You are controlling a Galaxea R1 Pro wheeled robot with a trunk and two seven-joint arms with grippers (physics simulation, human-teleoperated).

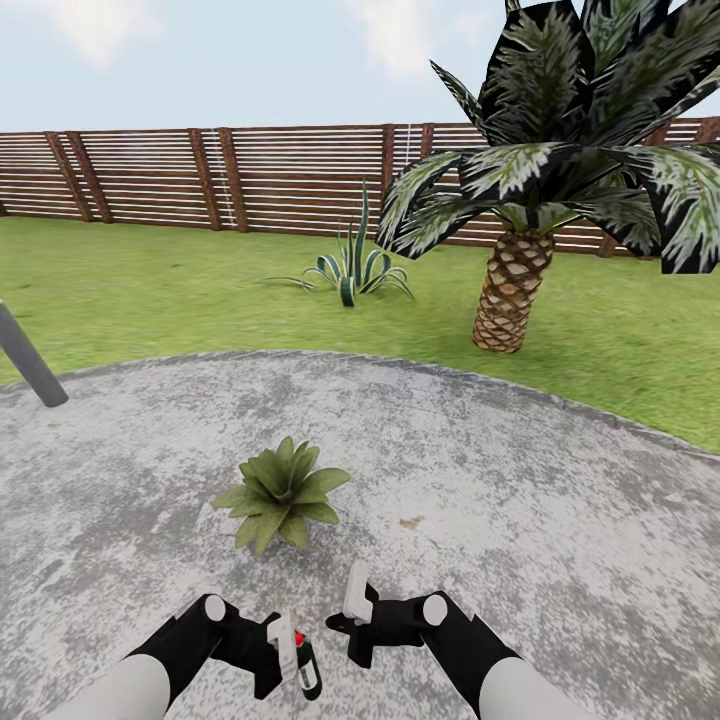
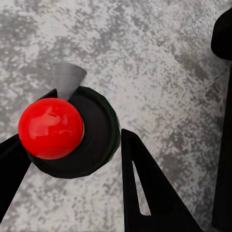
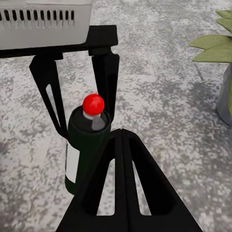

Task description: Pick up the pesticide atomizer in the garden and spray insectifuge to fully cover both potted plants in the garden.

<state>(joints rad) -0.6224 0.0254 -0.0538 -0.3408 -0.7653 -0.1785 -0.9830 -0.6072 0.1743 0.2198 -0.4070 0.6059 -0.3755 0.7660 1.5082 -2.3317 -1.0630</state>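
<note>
The pesticide atomizer is a slim dark green bottle with a red cap and stands upright just above the grey patio. My left gripper is shut on its upper part. From above, the left wrist view has the atomizer with a black finger against each side. My right gripper is shut and empty, right beside the bottle. In the right wrist view its joined tips nearly touch the atomizer. One potted plant stands on the patio just ahead, and again its leaves and grey pot appear.
The round paved patio ends at the lawn. A palm-like plant stands ahead to the right, and a spiky thin-leaved plant grows in the grass. A wooden slat fence closes the back. A grey pole slants at the left.
</note>
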